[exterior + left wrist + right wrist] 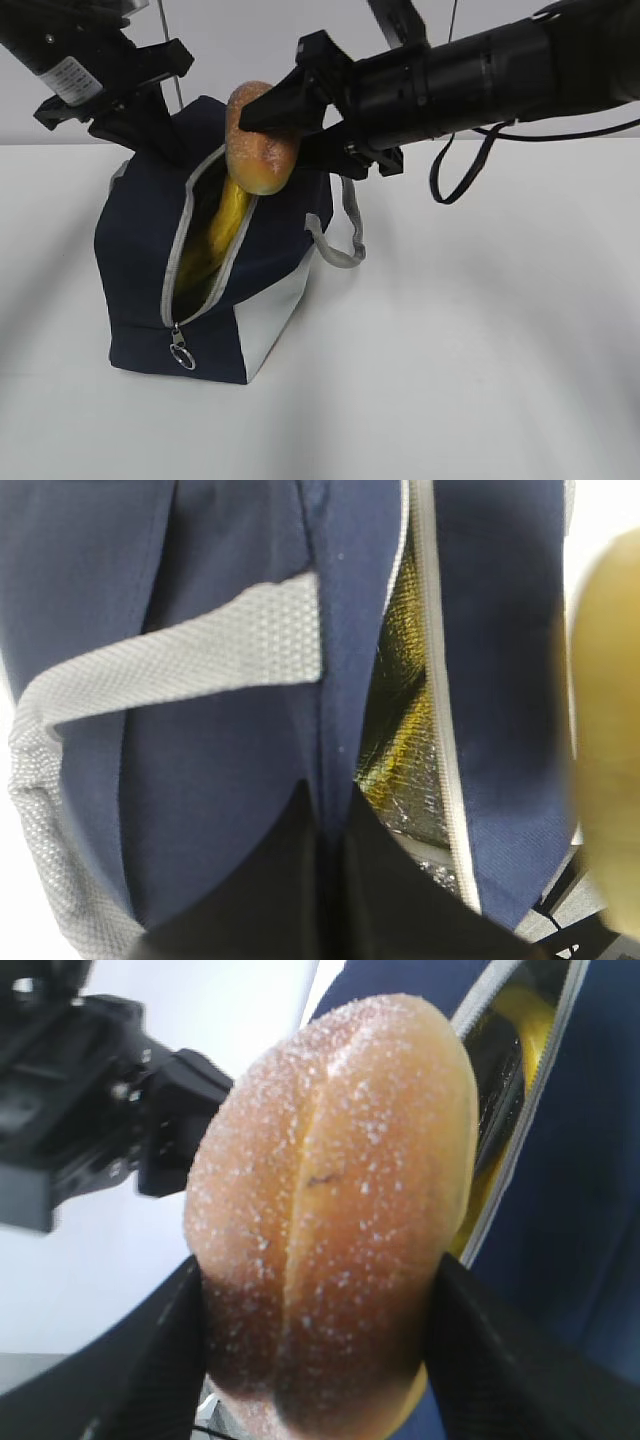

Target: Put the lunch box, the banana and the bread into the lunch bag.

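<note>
The navy lunch bag (140,260) stands on the table with its zipper open. The yellow banana (225,225) lies inside the opening and also shows in the right wrist view (515,1030). My right gripper (270,135) is shut on the bread (262,140) and holds it just above the top end of the opening; its fingers clamp both sides of the roll (330,1190). My left gripper (165,140) is shut on a fold of the bag's navy fabric (220,780) at its top edge, beside the silver lining. The lunch box is out of view.
A grey handle (345,245) hangs off the bag's right side; another grey handle (180,660) crosses the left wrist view. The zipper pull ring (180,350) hangs at the front bottom. White table (480,330) stretches to the right of the bag.
</note>
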You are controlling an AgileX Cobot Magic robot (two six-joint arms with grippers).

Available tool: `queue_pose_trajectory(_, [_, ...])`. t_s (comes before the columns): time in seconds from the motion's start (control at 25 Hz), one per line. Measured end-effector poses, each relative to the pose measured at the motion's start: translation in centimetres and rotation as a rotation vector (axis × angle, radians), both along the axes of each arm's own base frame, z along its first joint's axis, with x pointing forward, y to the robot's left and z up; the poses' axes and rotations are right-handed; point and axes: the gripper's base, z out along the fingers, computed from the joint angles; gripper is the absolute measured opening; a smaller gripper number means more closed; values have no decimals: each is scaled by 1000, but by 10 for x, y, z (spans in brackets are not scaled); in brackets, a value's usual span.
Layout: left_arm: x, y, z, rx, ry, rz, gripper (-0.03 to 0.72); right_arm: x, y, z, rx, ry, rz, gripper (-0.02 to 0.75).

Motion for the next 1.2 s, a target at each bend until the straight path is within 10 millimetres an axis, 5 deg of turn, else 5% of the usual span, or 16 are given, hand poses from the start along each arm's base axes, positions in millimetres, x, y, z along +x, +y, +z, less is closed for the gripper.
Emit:
queue_pose_trajectory(0.48, [0, 0, 0, -3, -1, 1, -3, 31, 25, -69, -13, 157, -23, 460])
queue_pose_trajectory(0.6, [0, 0, 0, -5, 0, 1, -3, 32, 30, -77, -3, 183, -10, 549])
queue_pose_trajectory(0.72, [0, 0, 0, -5, -1, 1, -3, 32, 32, -78, 4, 187, 6, 640])
queue_pose_trajectory(1.04, [0, 0, 0, -5, 0, 1, -3, 34, 24, -73, 12, 161, 33, 657])
queue_pose_trajectory(1.2, [0, 0, 0, -6, 2, 0, -3, 34, 5, -51, 2, 97, 47, 650])
